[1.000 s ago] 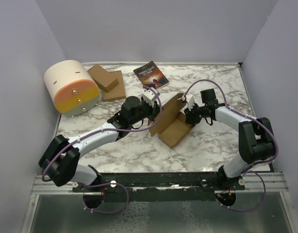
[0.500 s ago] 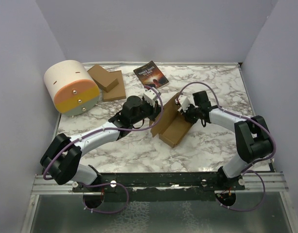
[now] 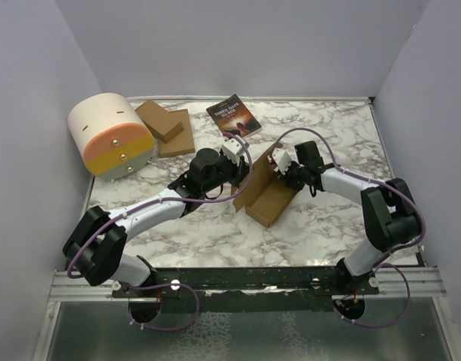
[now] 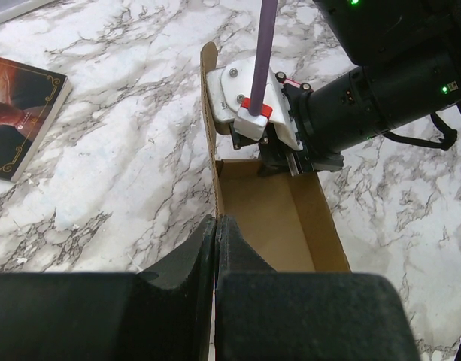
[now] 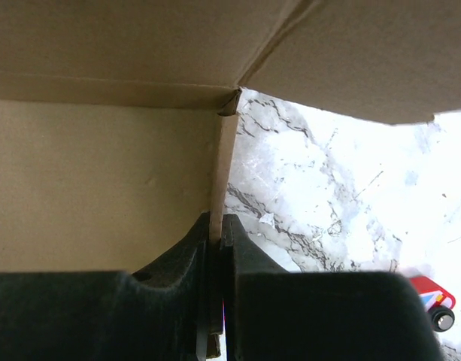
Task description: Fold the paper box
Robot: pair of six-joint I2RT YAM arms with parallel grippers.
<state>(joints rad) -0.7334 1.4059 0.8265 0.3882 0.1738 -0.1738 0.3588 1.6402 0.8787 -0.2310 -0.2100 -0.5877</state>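
The paper box (image 3: 265, 197) is seen partly formed on the marble table (image 3: 335, 218), set between the two grippers, with its shallow tray lying open and one long wall raised. The left gripper (image 4: 216, 229) is closed on the near end of that raised wall, the cardboard edge being pinched between its two dark fingers (image 4: 185, 263). The open tray is seen just ahead of the fingertips and slightly to their right. The right gripper (image 5: 217, 226) is likewise pressed shut on a thin cardboard panel, which is seen edge-on between its fingers (image 5: 179, 257). A broad brown wall is seen to the left of them and flaps above. Which panel is gripped cannot be told for certain from so close a view, though it appears to be at the far end of the tray, straight ahead of the left fingers. A dark-covered book (image 3: 234, 115) is seen well to the left of the left fingertips. A stack of flat cardboard pieces (image 3: 166, 126) and a cream and orange drum (image 3: 110, 135) are placed well apart from both grippers.
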